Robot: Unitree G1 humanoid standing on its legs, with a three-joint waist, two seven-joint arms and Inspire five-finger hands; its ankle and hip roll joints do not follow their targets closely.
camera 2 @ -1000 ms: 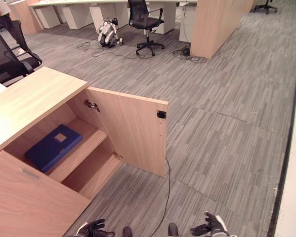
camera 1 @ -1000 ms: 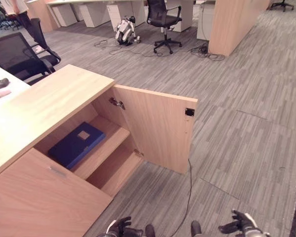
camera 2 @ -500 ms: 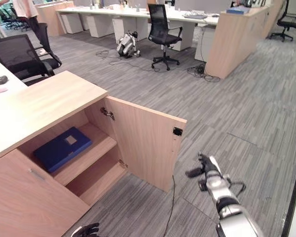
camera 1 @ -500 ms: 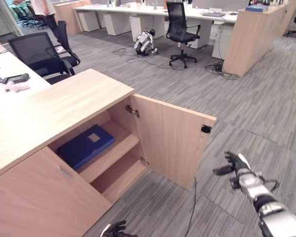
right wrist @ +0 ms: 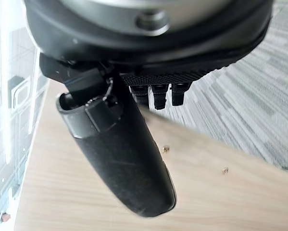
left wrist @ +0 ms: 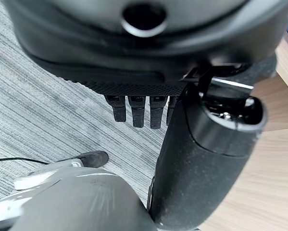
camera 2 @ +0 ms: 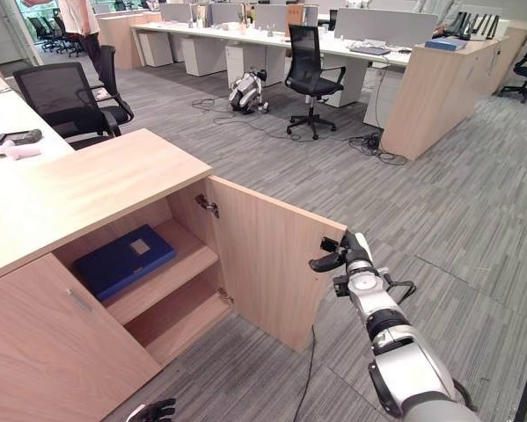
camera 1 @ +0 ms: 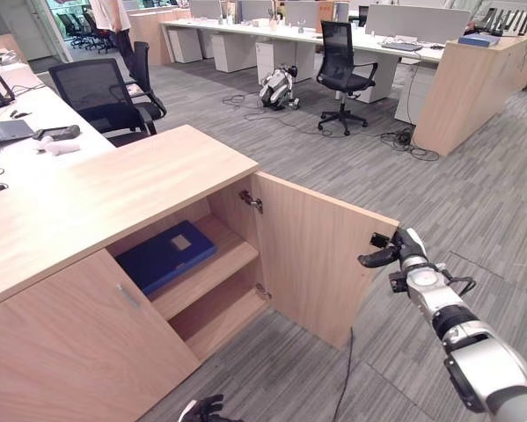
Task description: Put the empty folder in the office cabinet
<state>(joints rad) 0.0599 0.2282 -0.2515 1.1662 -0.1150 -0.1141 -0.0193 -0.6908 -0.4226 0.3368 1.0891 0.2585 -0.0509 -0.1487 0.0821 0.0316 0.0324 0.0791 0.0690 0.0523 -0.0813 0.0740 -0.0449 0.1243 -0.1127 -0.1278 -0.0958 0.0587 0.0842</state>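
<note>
Dark blue flat folder (camera 1: 165, 256) lies on the upper shelf of the light wooden cabinet (camera 1: 113, 189). Left hand (camera 1: 203, 410) hangs low, fingers relaxed. Open wooden door (camera 1: 320, 255): right hand (camera 1: 402, 249), fingers extended at its free edge, should push flat and steadily to close.

The left hand (camera 1: 206, 410) is cut off by the frame's bottom edge. Lower left, the cabinet (camera 1: 87, 343) runs out of frame. The person (camera 2: 80, 16) at upper left is cropped above the waist.
</note>
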